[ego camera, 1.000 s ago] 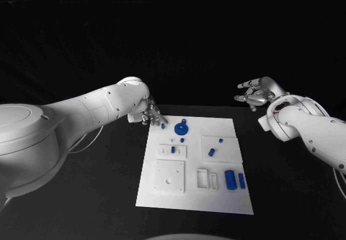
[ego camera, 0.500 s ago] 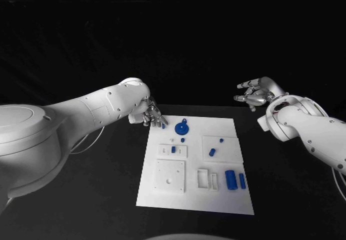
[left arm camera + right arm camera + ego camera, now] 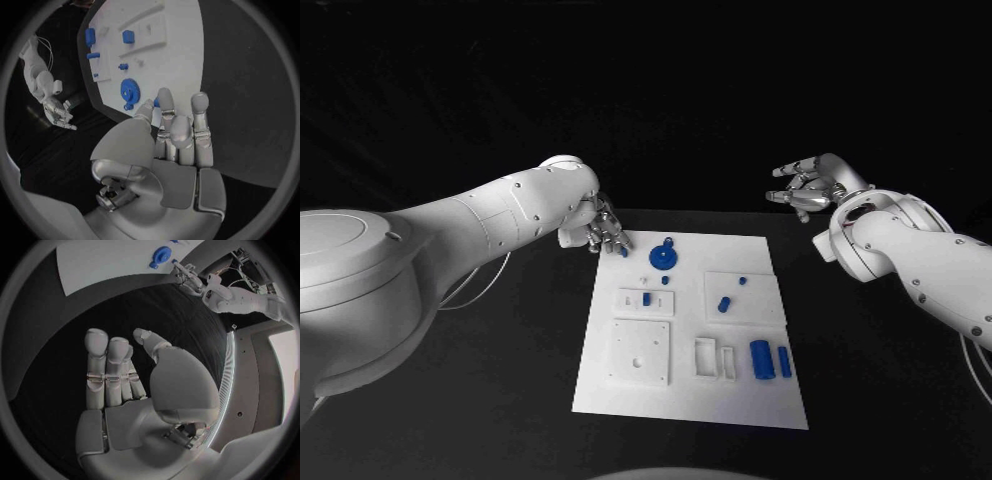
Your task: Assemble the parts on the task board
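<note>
The white task board (image 3: 740, 400) lies in the middle of the black table. On its far end sits a blue gear (image 3: 665, 257), also in the left wrist view (image 3: 130, 90) and the right wrist view (image 3: 161, 254). My left hand (image 3: 606, 235) hovers at the board's far left corner with its fingers (image 3: 181, 130) curled down. Its tips are right beside a small blue piece (image 3: 626, 253), and no grip on that piece shows. My right hand (image 3: 805, 187) is raised off the far right of the board with its fingers (image 3: 109, 370) apart and nothing in them.
Small blue parts (image 3: 723, 304) stand in the board's middle blocks. Two longer blue blocks (image 3: 760, 358) lie near its right edge, and a white square plate (image 3: 642, 352) sits at its left. Black table surrounds the board.
</note>
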